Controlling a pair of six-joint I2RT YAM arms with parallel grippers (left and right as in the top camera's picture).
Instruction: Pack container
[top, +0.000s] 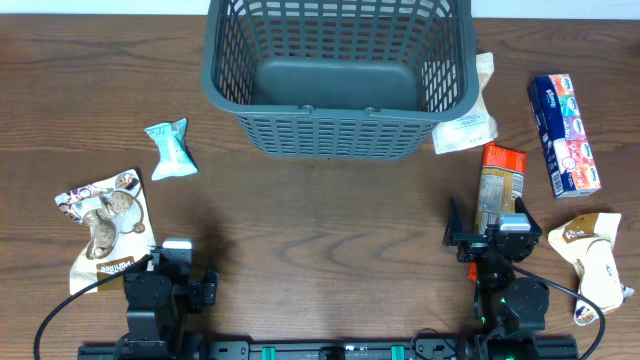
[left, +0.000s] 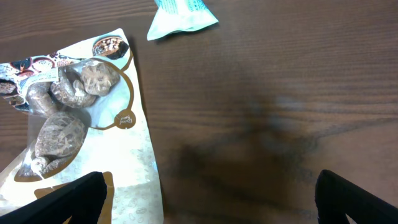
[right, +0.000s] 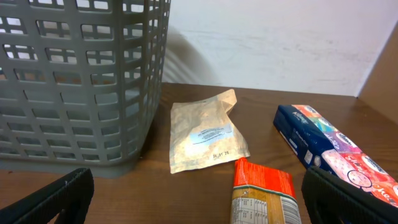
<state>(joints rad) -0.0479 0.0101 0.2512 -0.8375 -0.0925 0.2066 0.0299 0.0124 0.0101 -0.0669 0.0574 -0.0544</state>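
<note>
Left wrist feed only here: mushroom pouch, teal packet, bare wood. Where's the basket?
Observer: Grey basket sits at the far centre, beyond both arms.
Operator: Anything packed?
Observer: No, its solid base is bare.
Operator: Nearest item for the right arm?
Observer: Orange-topped snack pack. Its near end lies between the open fingers of the right gripper, not gripped.
</note>
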